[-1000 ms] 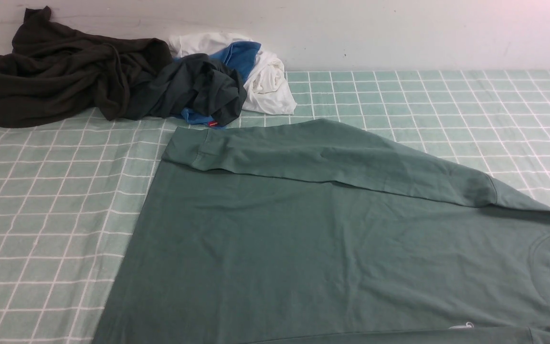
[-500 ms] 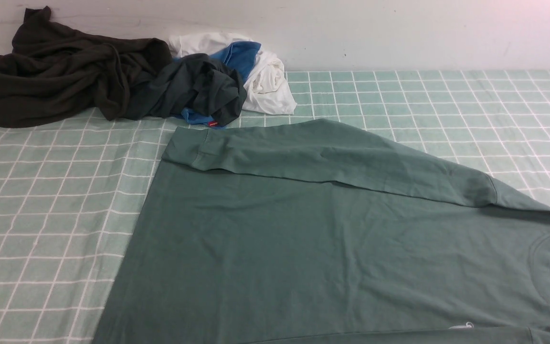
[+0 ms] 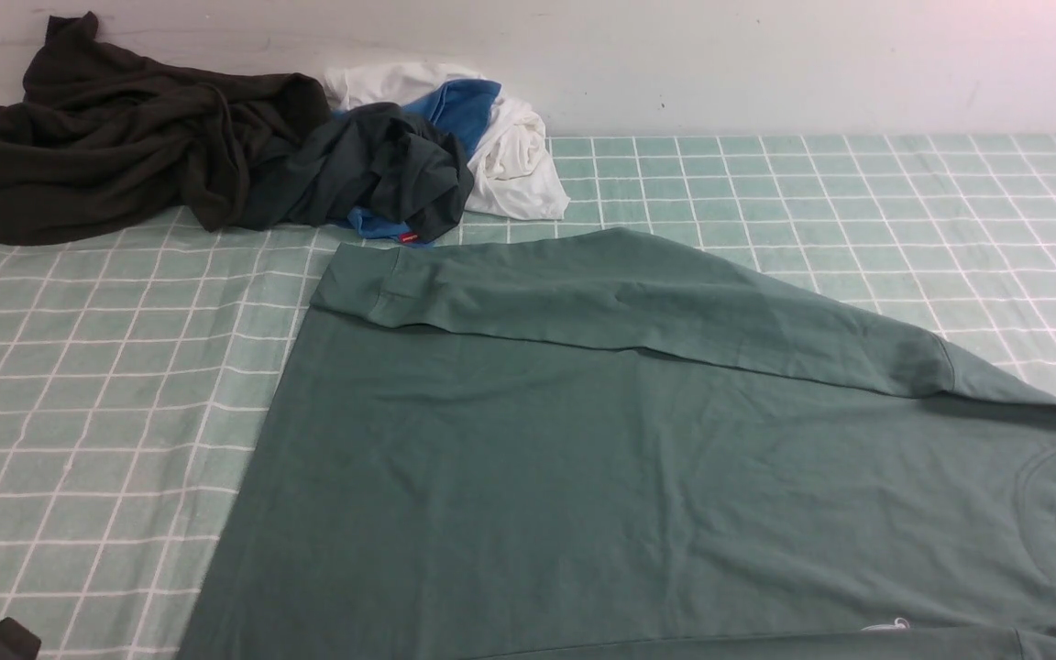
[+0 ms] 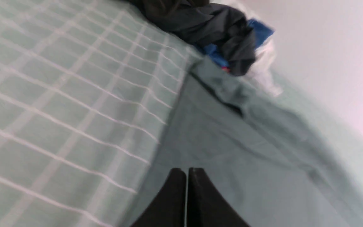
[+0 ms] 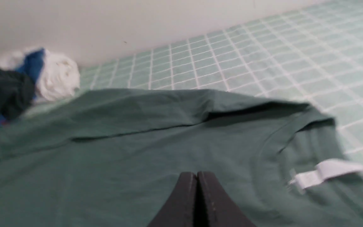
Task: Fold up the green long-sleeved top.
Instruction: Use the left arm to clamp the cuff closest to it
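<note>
Beyond closed left gripper, green long-sleeved top lies flat; right gripper closed too

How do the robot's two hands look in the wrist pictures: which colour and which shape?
The left hand has two matte black fingers, broad at the base and narrowing to blunt tips. The right hand has the same wedge shape, dark grey to black. No cables, markings or arm links show.
</note>
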Robot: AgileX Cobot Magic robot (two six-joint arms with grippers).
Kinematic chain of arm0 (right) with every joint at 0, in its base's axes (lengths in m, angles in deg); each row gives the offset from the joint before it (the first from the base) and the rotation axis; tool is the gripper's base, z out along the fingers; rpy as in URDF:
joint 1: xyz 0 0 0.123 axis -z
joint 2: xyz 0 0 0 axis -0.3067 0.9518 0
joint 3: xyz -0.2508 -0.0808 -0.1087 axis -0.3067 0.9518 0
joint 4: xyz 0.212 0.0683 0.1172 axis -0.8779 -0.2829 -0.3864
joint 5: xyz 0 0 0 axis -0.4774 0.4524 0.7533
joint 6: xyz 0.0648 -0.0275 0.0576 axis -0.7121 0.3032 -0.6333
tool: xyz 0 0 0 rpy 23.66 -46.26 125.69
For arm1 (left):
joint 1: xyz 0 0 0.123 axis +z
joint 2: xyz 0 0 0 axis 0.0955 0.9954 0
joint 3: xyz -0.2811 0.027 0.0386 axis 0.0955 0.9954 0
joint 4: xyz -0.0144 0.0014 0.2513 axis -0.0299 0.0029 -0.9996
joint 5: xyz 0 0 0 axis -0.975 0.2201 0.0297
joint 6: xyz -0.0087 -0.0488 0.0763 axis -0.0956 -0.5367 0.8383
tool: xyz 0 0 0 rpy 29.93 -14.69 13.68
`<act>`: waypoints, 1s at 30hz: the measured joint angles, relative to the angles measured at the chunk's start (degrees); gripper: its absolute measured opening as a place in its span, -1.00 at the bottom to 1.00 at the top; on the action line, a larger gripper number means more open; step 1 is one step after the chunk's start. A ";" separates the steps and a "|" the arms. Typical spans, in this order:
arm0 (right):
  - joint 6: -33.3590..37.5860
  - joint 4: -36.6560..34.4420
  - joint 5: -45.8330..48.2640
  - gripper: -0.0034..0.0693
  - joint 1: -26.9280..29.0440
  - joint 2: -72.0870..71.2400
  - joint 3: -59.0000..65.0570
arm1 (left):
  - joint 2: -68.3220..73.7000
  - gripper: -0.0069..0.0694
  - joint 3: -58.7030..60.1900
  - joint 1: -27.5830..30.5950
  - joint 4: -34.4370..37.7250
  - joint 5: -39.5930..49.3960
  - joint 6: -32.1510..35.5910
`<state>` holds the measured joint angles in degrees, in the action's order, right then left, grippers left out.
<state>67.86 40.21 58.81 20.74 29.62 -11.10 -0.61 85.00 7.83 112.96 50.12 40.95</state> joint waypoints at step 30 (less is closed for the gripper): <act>39.19 -16.04 21.53 -0.94 -0.50 37.79 -38.45 | 44.02 -0.82 -45.49 -2.82 -17.61 42.65 38.00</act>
<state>107.05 24.18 80.33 20.24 67.41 -49.55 43.41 39.51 5.01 95.35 92.77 78.95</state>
